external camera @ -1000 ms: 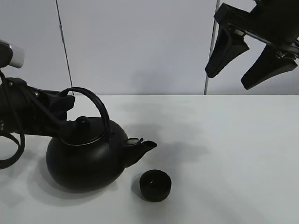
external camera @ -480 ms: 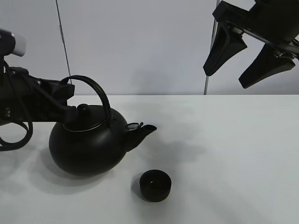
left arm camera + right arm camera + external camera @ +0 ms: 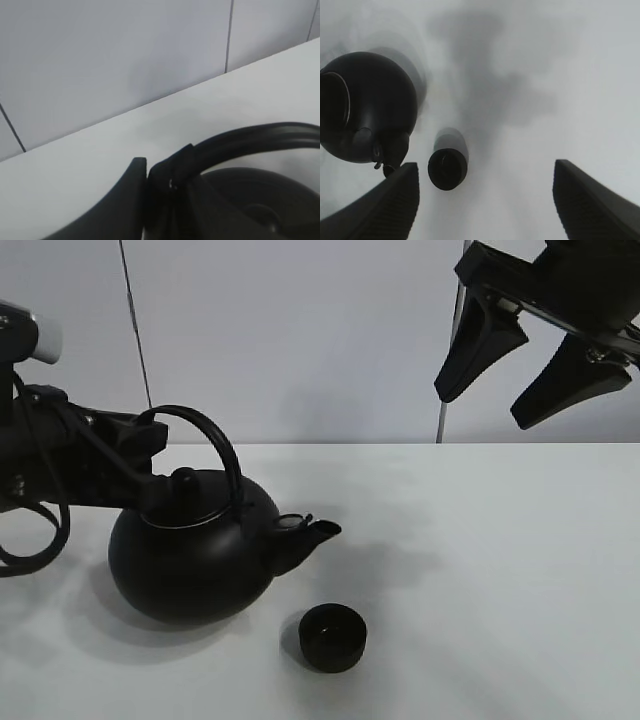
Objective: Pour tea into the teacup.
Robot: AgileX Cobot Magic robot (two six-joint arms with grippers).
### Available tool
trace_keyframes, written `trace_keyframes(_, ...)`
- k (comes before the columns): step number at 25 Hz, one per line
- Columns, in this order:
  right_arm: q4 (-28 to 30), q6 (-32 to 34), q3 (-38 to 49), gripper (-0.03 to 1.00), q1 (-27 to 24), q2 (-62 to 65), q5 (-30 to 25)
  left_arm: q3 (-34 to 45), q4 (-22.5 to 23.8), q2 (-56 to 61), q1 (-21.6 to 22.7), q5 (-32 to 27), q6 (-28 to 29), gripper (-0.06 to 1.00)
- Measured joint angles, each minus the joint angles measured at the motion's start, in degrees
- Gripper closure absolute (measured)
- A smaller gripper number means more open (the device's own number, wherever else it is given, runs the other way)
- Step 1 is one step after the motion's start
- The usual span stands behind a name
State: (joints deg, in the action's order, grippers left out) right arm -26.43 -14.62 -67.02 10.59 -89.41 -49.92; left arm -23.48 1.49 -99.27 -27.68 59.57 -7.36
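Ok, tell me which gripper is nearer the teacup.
Left. The left gripper, shut on the kettle by its handle, sits just above and left of the teacup. The right gripper hangs open high over the table, well up and to the teacup's right.

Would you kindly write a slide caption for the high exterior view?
Left hand grips the kettle by its handle, spout near the small cup; right hand hangs open above.

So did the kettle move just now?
Yes. The kettle went up in the high view: its spout now sits farther above the teacup, which stayed put, and a little more to the right.
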Motion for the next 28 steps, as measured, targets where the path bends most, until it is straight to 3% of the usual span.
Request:
trace_keyframes(8, 0.0, 0.0, 0.0, 0.45, 0.0, 0.0, 0.2, 0.0, 1.4, 0.0, 0.0, 0.0, -6.6, 0.81)
trace_keyframes(17, 0.0, 0.0, 0.0, 0.45, 0.0, 0.0, 0.3, 0.0, 1.3, 0.0, 0.0, -0.3, -9.4, 0.81)
trace_keyframes(28, 0.0, 0.0, 0.0, 0.45, 0.0, 0.0, 0.3, 0.0, 1.4, 0.0, 0.0, -1.4, -0.7, 0.82)
